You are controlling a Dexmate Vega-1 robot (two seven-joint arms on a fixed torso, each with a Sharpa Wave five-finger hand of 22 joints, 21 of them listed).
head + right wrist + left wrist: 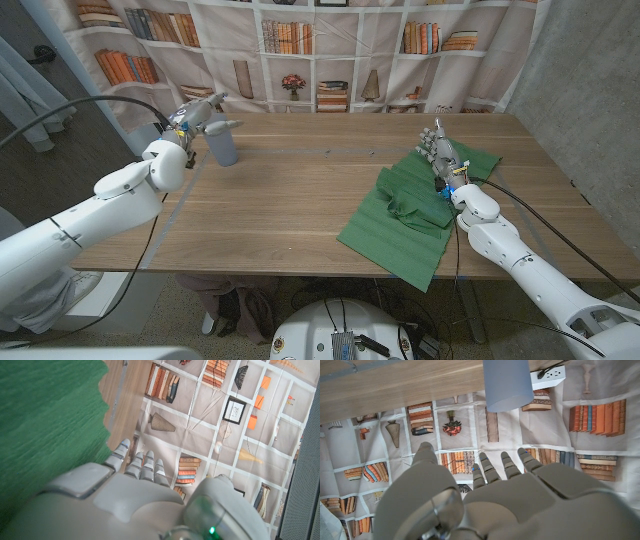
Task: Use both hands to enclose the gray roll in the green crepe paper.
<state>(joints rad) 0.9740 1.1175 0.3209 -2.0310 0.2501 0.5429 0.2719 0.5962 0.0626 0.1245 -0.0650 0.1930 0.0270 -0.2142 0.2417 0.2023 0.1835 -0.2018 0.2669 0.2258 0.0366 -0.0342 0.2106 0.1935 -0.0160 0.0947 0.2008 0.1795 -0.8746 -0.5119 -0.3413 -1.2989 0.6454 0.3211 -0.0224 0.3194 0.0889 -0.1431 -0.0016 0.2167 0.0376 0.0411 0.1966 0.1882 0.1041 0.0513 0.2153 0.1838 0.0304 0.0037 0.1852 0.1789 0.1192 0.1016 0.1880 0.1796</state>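
1. Standing upright at the far left of the wooden counter (300, 190), the gray cylindrical roll (222, 140) is seen well apart from the green crepe paper sheet (412, 212).
2. The left hand (192, 116) is held raised just beside the roll's top, at its left; whether the roll is touched cannot be told from the head view.
3. In the left wrist view, the left hand's fingers (492, 471) are shown spread and extended, with nothing between them, and the roll (508, 384) is seen beyond the fingertips, apart from them.
4. The green crepe paper is spread on the right part of the counter, rumpled at its middle, with one corner hanging past the near edge.
5. The right hand (440, 153) is held over the paper's far right part, fingers pointing away from the robot.
6. In the right wrist view, the right hand's fingers (142, 466) are seen lying straight and close together, nothing being held, with the green paper (45, 430) alongside.
7. A bookshelf-printed curtain (330, 50) is hung behind the counter.
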